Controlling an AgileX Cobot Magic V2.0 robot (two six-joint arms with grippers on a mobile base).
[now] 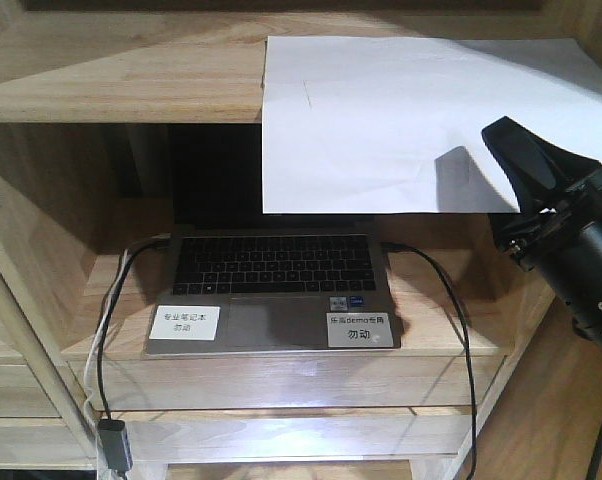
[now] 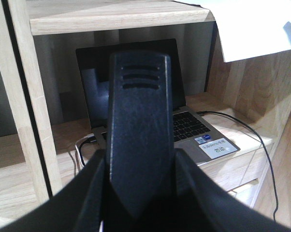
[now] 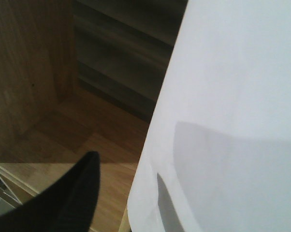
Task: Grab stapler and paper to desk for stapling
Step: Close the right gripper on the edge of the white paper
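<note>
The white paper [image 1: 381,110] lies on the upper shelf and hangs over its front edge; it fills the right of the right wrist view [image 3: 232,96]. My right gripper [image 1: 516,165] is at the sheet's lower right corner. It stands open [image 3: 145,193]: one black finger [image 3: 73,203] shows left of the paper's edge, and the sheet hides the other. My left gripper [image 2: 140,164] is shut on the stapler [image 2: 138,111], a black body with three grooves standing upright between the jaws. The desk is out of view.
An open laptop [image 1: 271,280] with two white labels sits on the lower shelf of the light-wood shelving unit [image 1: 101,90]. Cables [image 1: 461,330] run off both its sides and down the front. A wooden upright [image 2: 29,96] stands at the left.
</note>
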